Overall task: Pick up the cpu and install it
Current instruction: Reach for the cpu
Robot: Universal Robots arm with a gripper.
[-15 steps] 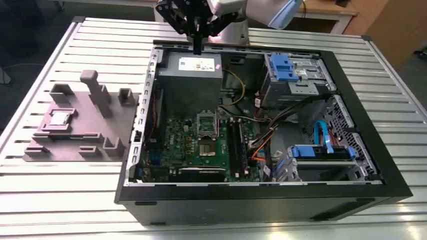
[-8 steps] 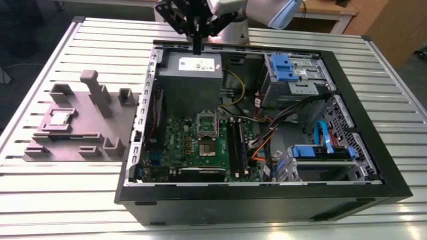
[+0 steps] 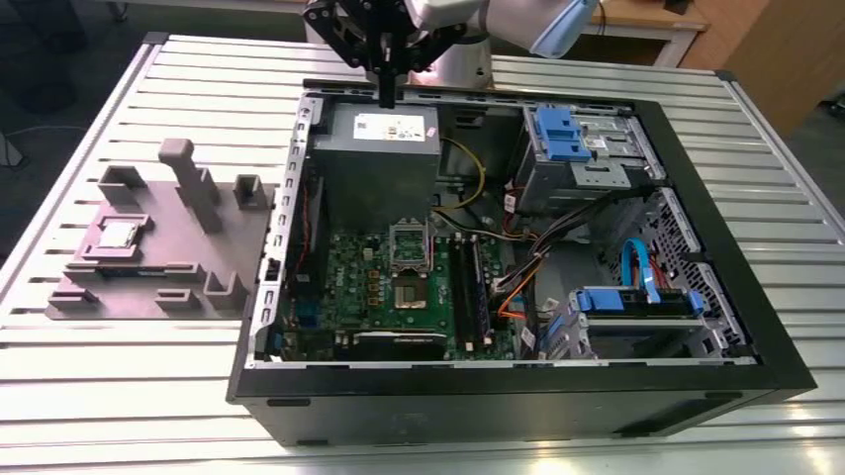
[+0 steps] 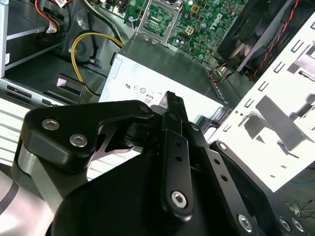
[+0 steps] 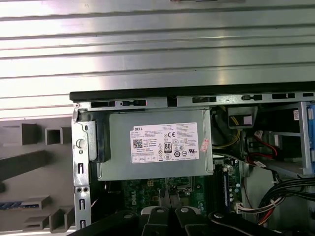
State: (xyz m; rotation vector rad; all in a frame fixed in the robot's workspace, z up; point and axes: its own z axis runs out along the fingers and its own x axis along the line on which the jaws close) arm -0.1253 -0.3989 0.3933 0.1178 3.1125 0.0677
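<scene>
The cpu (image 3: 117, 235) is a small silver square lying in a recess of the grey fixture block (image 3: 158, 247), on the table at the exterior view's left, outside the case. My gripper (image 3: 387, 91) hangs far from it, above the back edge of the open computer case (image 3: 528, 396), over the grey power supply (image 3: 376, 139). Its fingers are shut with nothing between them, and they show in both wrist views (image 4: 171, 98) (image 5: 167, 195). The motherboard's CPU socket (image 3: 411, 249) sits open in the middle of the green board (image 3: 350, 287), and also shows in the second wrist view (image 4: 158, 18).
Inside the case are black memory sticks (image 3: 465, 287), blue drive brackets (image 3: 561, 134) (image 3: 634, 300), and loose yellow, orange and black cables (image 3: 509, 223). The case walls rise around the board. The fixture block has tall posts (image 3: 192, 183). All of it rests on a slatted metal table (image 3: 119, 396).
</scene>
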